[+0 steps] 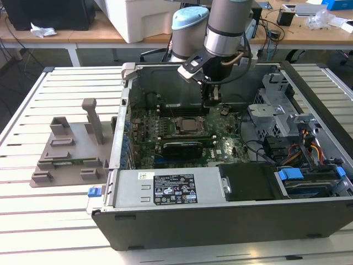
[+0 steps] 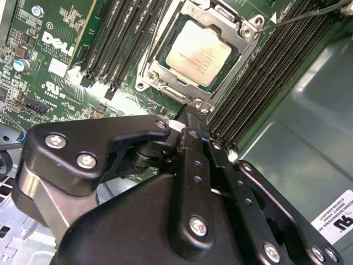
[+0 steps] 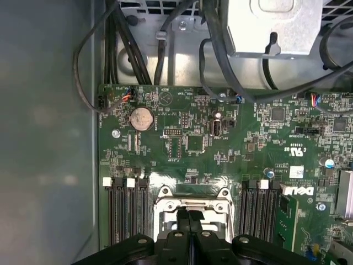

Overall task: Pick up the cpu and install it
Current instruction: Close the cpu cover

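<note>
Cpu (image 2: 198, 52) lying flat inside the socket (image 2: 157, 74), silvery top facing up, the socket's metal frame closing round all four of its sides. End effector (image 2: 190, 113) clenched, fingers (image 3: 183, 223) pressed together with no more than a thin seam between them, gripping nothing. Tips poised at one corner of the socket, just off the chip's edge and apart from the chip itself; cannot tell whether touching the frame.

In the exterior view, arm (image 1: 226, 27) reaching down into the open computer case (image 1: 220, 221), wrist hanging above the socket's edge farther from that camera. Green motherboard (image 3: 187, 146) under and all round the socket. Rows of black memory slots (image 2: 276, 72) flanking the socket on two opposite sides. Long black expansion card (image 1: 182, 146) just beside the socket, on its nearer side in the exterior view. Grey metal box (image 1: 165, 190) with a label beyond that card, farther again from the socket on the same side. Round coin cell (image 3: 139, 117) on the board, well away from the socket, toward the bundle of black cables (image 3: 121, 49).

Grey plastic holder (image 1: 66, 160) well apart from the socket, outside the case toward the exterior view's left, resting on the white slatted surface (image 1: 44, 232).
</note>
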Controlling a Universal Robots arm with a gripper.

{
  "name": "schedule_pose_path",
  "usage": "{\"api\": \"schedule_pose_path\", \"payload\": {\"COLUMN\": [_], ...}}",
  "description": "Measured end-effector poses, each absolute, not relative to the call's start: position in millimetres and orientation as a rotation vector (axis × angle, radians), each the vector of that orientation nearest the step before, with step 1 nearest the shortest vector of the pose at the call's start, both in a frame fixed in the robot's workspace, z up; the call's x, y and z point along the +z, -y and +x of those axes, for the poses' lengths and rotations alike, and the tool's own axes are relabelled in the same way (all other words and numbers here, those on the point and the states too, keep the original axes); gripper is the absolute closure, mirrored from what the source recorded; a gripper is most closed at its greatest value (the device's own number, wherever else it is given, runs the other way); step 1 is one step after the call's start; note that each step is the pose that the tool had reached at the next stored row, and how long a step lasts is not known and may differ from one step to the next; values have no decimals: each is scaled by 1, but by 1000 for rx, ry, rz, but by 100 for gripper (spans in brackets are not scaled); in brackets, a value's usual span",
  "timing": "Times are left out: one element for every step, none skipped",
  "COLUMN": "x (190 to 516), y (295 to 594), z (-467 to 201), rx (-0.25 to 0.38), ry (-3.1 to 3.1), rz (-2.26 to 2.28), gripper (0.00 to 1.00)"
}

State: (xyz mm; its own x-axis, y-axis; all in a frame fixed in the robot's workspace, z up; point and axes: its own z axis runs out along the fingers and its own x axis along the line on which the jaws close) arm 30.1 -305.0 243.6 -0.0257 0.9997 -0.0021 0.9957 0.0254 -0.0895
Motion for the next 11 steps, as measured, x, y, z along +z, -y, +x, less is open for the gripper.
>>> {"api": "schedule_pose_path", "payload": {"x": [243, 243, 243, 243, 243, 243, 243, 243, 243, 242, 240], "y": [305, 305, 305, 305, 305, 305, 305, 305, 305, 305, 305], "z": [29, 29, 29, 28, 28, 27, 27, 26, 25, 22, 21], "rx": [101, 101, 101, 101, 101, 101, 101, 101, 101, 101, 102], "ry": [2205, 2205, 2205, 2205, 2205, 2205, 2205, 2205, 2205, 2205, 2205], "rz": [-2149, -2149, -2149, -2149, -2149, -2149, -2149, -2149, -2149, -2149, -2150], "gripper": [89, 89, 89, 89, 89, 89, 89, 89, 89, 89, 89]}}
